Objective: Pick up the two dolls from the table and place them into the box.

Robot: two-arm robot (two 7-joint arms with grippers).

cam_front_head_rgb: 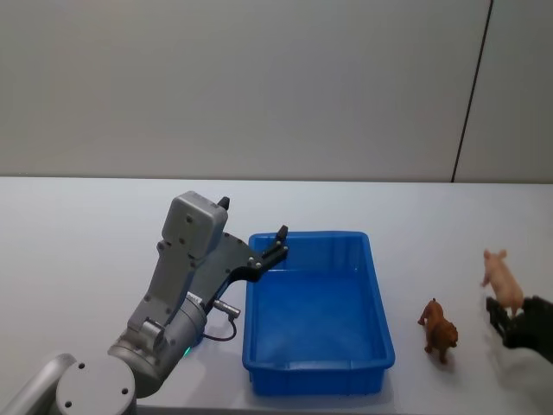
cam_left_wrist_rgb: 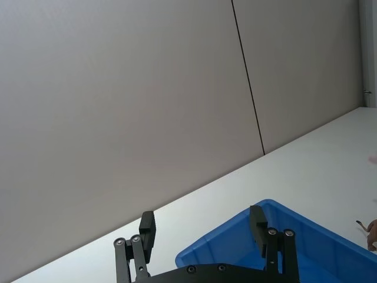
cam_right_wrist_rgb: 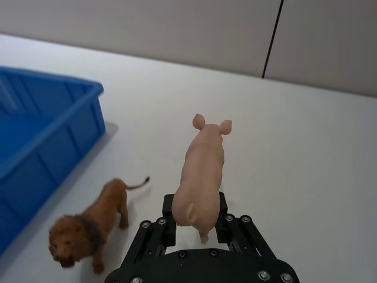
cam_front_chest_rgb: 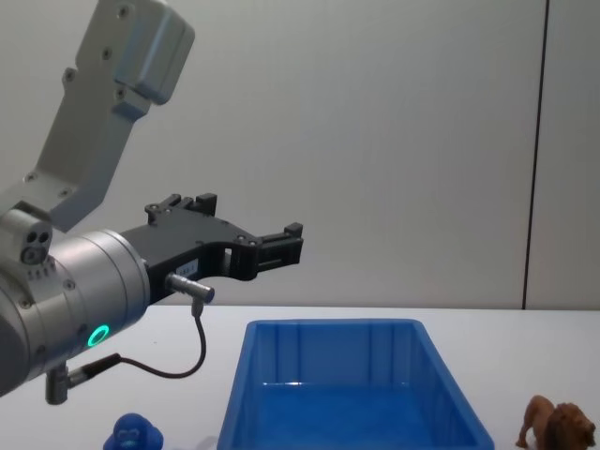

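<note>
**Q:** What is laid out, from the largest item down?

**A:** A white desk (cam_front_head_rgb: 86,242) is shown, with a blue box (cam_front_head_rgb: 315,380) set near its middle and apparently empty. The left hand (cam_left_wrist_rgb: 202,227) is held open just above the box's rear left corner, and nothing is carried in it. The right hand (cam_right_wrist_rgb: 195,206) is seen at the robot's far right, closed about the hindquarters of a pink pig (cam_right_wrist_rgb: 203,162). Whether the pig is clear of the desk cannot be told. A brown lion (cam_right_wrist_rgb: 94,221) stands between the box and the pig, apart from both. A blue ape (cam_front_chest_rgb: 134,436) is placed on the desk to the left of the box, close to the robot.

**Q:** How are the figures expected to handle, and where should they be held?

**A:** They are judged to be light, stiff and smooth-skinned, so slipping rather than crushing is to be guarded against. The trunk is preferred as the hold and should be gripped across the flanks. Legs, tail and ears are thought too thin. The rounded ape is best taken across its widest part.

**Q:** Can any writing be read?

**A:** A small label is seen on the left hand, but its lettering cannot be made out.
</note>
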